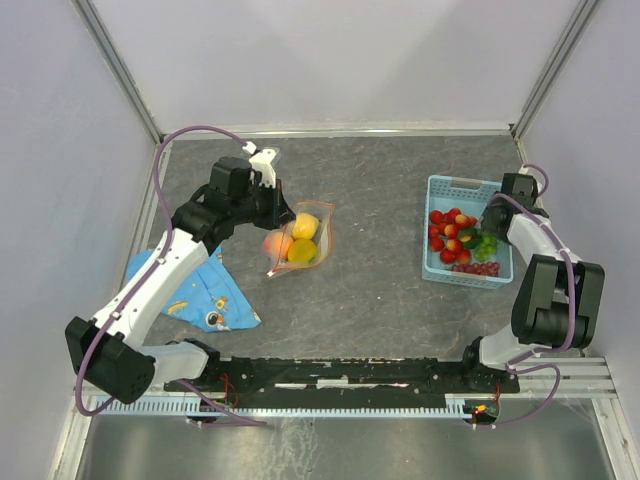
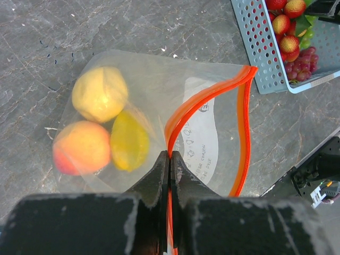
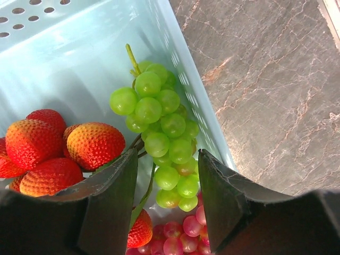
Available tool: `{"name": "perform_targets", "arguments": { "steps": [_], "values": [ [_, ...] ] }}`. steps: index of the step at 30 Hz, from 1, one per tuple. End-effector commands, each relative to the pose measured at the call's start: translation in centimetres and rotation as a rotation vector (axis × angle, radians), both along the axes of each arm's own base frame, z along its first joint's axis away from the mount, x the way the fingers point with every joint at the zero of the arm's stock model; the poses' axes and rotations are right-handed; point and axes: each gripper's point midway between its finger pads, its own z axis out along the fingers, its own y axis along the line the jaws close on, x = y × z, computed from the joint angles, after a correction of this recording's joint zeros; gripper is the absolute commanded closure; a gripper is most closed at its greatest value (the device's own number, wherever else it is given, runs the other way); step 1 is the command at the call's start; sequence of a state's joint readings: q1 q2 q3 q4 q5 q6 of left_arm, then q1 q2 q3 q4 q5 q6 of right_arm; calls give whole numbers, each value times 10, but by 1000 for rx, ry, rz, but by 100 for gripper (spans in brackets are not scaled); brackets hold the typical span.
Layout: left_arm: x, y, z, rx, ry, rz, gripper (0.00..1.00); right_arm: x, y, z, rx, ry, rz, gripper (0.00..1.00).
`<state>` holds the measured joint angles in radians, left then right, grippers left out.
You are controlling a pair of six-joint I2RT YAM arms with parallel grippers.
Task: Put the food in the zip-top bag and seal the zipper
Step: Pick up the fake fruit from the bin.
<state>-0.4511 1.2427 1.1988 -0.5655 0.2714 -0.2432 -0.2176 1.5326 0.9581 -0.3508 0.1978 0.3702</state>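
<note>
The clear zip-top bag [image 1: 300,238] lies at centre-left, its mouth gaping, with two yellow lemons [image 2: 100,93] and a peach [image 2: 81,147] inside. My left gripper [image 2: 170,155] is shut on the orange-red zipper [image 2: 204,98] at the near lip of the mouth, next to the white label [image 2: 202,143]. My right gripper [image 3: 167,154] stands open inside the light-blue basket [image 3: 79,69], its jaws on either side of the lower end of a green grape bunch [image 3: 159,117]. Strawberries [image 3: 93,143] lie to its left and purple grapes [image 3: 180,239] below it. The slider tab shows at the bag's near-left corner.
The basket [image 1: 440,185] sits at the right of the grey table, with my right arm [image 1: 545,260] bent over it. A blue patterned cloth [image 1: 205,290] lies under my left arm. White walls close in the table on three sides.
</note>
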Motion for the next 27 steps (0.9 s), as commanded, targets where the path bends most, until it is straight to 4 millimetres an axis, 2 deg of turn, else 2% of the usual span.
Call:
{"name": "perform_targets", "arguments": {
  "steps": [1, 7, 11, 18, 23, 27],
  "values": [
    [3, -5, 19, -32, -77, -29, 97, 18, -10, 23, -55, -66, -5, 43],
    [4, -5, 19, -32, -81, -26, 97, 32, -16, 5, -68, -25, 14, 39],
    [4, -5, 19, -32, -78, -29, 97, 43, -13, -8, -39, -19, 47, 35],
    [4, -5, 17, -30, -75, -27, 97, 47, -15, -31, -34, 18, 49, 36],
    [4, -5, 17, -31, -76, -28, 97, 49, -18, -23, -53, 6, 50, 43],
    [4, -6, 17, -31, -72, -29, 97, 47, -20, -5, -77, -28, 44, 47]
  ]
}}
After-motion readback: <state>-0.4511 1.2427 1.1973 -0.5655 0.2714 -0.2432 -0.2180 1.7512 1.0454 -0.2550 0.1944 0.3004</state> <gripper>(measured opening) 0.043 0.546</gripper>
